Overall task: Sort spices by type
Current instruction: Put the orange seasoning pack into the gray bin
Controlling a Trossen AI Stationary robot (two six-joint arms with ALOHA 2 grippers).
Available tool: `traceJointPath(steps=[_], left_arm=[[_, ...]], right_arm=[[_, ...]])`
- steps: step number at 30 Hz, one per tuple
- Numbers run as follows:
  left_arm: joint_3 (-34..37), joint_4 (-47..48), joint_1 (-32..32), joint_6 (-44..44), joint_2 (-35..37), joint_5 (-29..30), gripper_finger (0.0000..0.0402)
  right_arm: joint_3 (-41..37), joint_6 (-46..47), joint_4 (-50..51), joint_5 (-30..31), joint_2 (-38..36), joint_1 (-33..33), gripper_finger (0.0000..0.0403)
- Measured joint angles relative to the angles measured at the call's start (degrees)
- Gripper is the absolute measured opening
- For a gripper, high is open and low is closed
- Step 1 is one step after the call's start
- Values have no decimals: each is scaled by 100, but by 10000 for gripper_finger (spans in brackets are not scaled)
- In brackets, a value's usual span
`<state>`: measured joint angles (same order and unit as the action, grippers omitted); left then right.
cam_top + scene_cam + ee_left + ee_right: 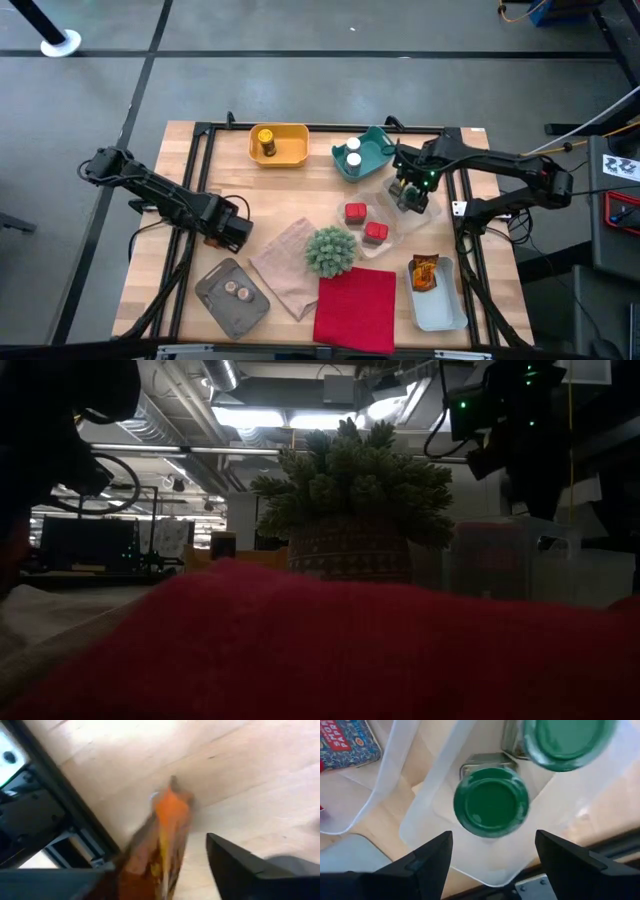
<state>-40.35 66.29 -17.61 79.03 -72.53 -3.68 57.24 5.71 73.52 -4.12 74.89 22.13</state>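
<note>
An orange-brown foil packet (165, 835) stands on edge on the wooden table between the fingers of my left gripper (165, 857), which points down at the table's left (228, 232). My right gripper (494, 837) hangs open, pointing down, above a green-lidded jar (491, 802). That jar stands beside a second green jar (565, 740) in a clear tray (435, 795); the gripper touches neither. In the high view the right gripper (410, 190) partly hides both jars. My left gripper comes at the foil packet from above, fingers pointing down, one on each flat side. The packet's lower part (142, 870) lies close against one finger (75, 882), while a gap shows to the other finger (235, 865). The packet's bottom end is hidden; the packet is tilted.
A yellow tray (295, 150) holds a yellow jar, a teal tray (372, 148) white-capped jars, and a clear tray (395, 222) red tins (365, 222). A grey tray (215, 300) carries brown discs; a pale tray (440, 305) another packet. A plant ball (330, 250), a red cloth (355, 308) and a beige cloth (285, 265) lie at the middle front.
</note>
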Motion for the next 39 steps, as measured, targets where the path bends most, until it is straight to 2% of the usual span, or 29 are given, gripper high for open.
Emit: traceJointPath(steps=[8,11,18,23,30,35,39], left_arm=[[-5,-24,2,-120,0,-7,40],[-5,-148,2,-104,0,-2,11],[-81,-551,235,-125,4,15,18],[-454,-551,532,-662,4,355,8],[-1263,-691,1016,-1690,7,623,8],[-1635,-1901,1147,-2902,9,652,8],[-1649,-3290,1139,-3756,9,651,12]], right_arm=[[325,-4,93,369,-509,0,285],[331,-4,97,370,-822,0,285],[331,1,-48,360,-1477,0,285],[331,1,-257,309,-1835,0,285],[272,-93,-400,-668,-2058,0,285],[-53,-254,-1024,-1448,-2056,-2,285],[-485,-297,-2427,-2099,-2052,-2,285]])
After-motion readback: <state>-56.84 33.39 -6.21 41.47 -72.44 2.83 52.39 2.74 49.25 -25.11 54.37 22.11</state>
